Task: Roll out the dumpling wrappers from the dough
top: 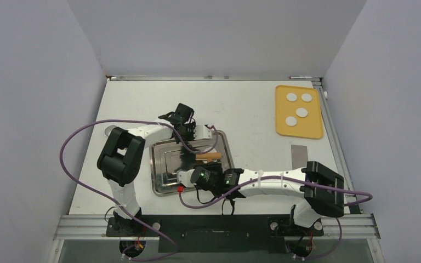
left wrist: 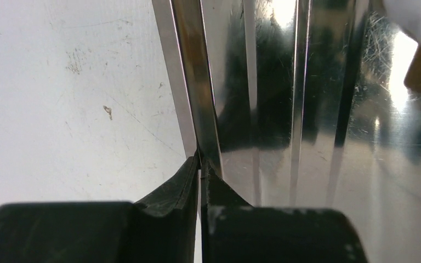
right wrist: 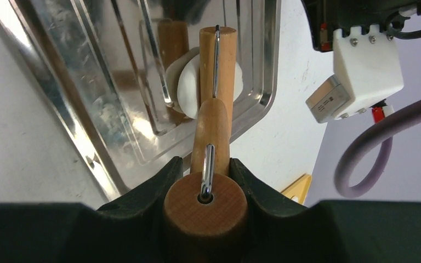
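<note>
A wooden rolling pin (top: 209, 156) lies across a metal tray (top: 161, 189) at the table's middle. In the right wrist view its roller (right wrist: 217, 66) rests on a white lump of dough (right wrist: 182, 85) in the tray (right wrist: 87, 82). My right gripper (right wrist: 205, 160) is shut on the pin's handle (right wrist: 205, 205); it sits over the tray's near part (top: 202, 169). My left gripper (top: 187, 146) is shut on the tray's far rim (left wrist: 194, 82), fingertips pinched together (left wrist: 200, 162). Several dumpling wrappers (top: 302, 112) lie on a yellow board (top: 285, 129).
The yellow board sits at the back right near the right wall. A grey strip (top: 298, 153) lies on the table in front of it. Purple cables (top: 82, 181) loop round both arms. White walls close in the table on three sides.
</note>
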